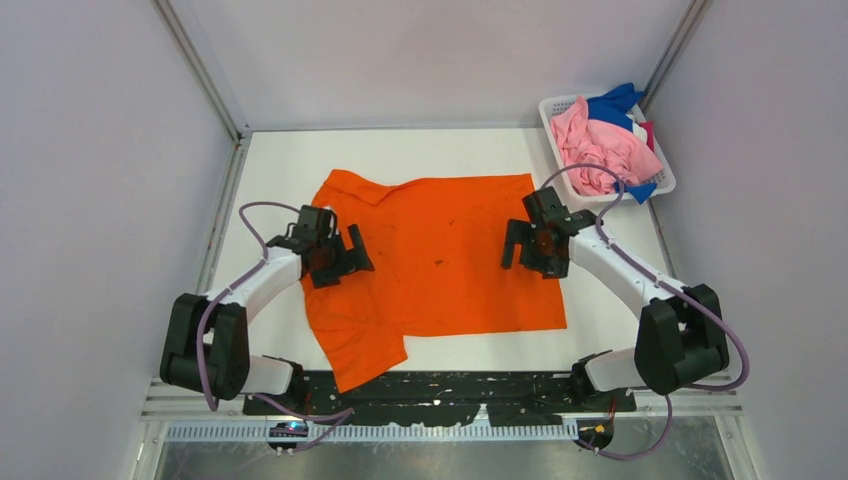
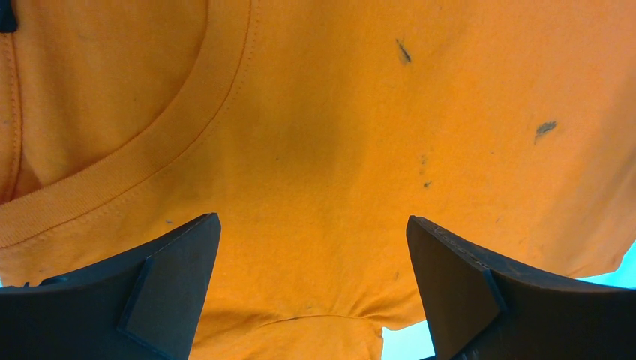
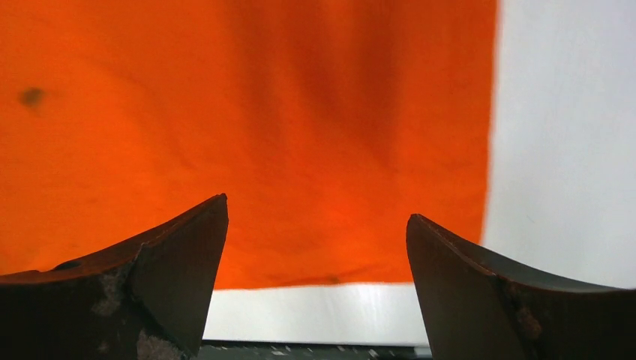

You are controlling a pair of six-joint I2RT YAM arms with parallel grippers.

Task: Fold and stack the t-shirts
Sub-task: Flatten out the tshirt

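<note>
A white desk (image 1: 450,150) sits inside a pale-walled enclosure with metal corner posts, and the two arms are bolted at its near edge.

The left pincer (image 1: 343,267) is released, with its jaws spread wide and nothing between them. It hangs over the neck end of the orange t-shirt (image 1: 440,250). The left wrist view shows the fingers (image 2: 165,292) on either side of bare cloth, with the ribbed collar (image 2: 112,180) curving past on the left and small dark specks (image 2: 545,129) scattered to the right.

The right pincer (image 1: 525,258) is also released, with its jaws apart and empty. It is poised above the opposite, hem end of the same shirt. In the right wrist view its fingers (image 3: 165,277) frame the shirt's straight corner, and bare desk shows beyond both edges.

The orange t-shirt lies spread flat in the middle of the desk with its collar pointing left. One sleeve is flared at its far left corner. The other is drawn down at its near left, overlapping the edge of the dark base plate (image 1: 440,385) under the arms.

Beyond the shirt's far right corner and close to it stands a white mesh basket (image 1: 555,110). It holds a crumpled pink t-shirt (image 1: 600,145) on top, a blue t-shirt (image 1: 615,103) behind it and a sliver of magenta cloth (image 1: 647,132) at the side.
</note>
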